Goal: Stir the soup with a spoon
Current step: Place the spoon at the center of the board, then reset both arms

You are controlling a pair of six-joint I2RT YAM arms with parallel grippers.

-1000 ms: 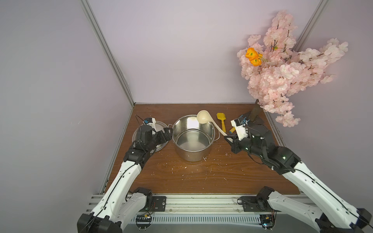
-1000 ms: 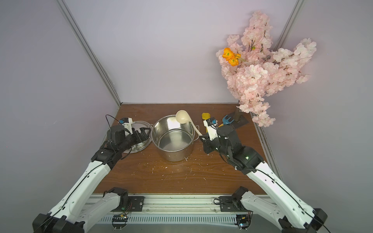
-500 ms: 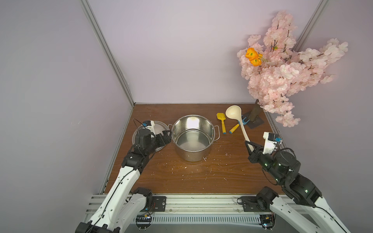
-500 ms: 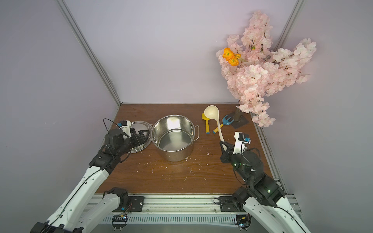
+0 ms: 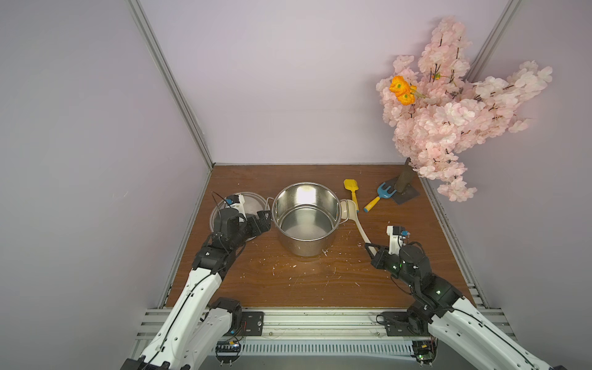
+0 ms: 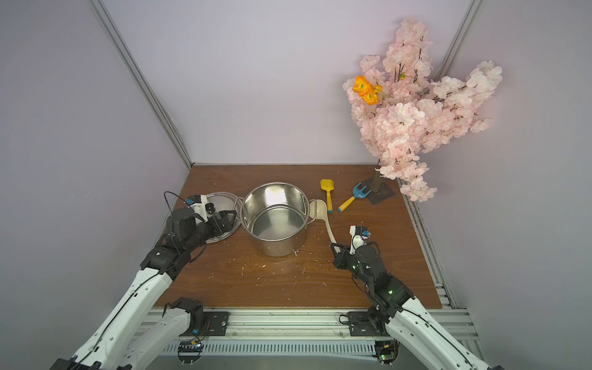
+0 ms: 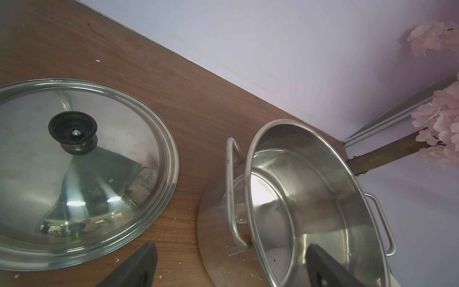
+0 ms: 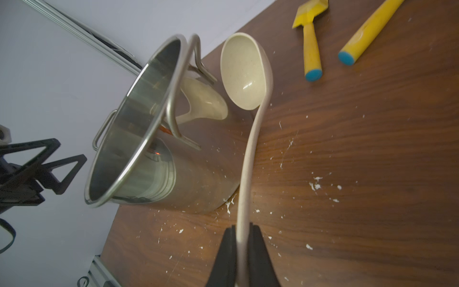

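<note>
The left arm (image 5: 198, 288) is extended forward from its base, with the forearm raised and the wrist levelled. The left gripper (image 5: 265, 219) is held with its jaws spread wide. The right arm (image 5: 442, 291) is folded at the elbow, nearer its base. The right gripper (image 8: 244, 231) is angled forward and inward, and its jaws are clamped on the slim handle of the ladle (image 8: 249, 154).

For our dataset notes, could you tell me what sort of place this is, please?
Probably a robotics lab test booth, not a real kitchen: plain walls on aluminium framing, two arms mounted on a rail, and a steel pot and fake blossom tree as props.
</note>
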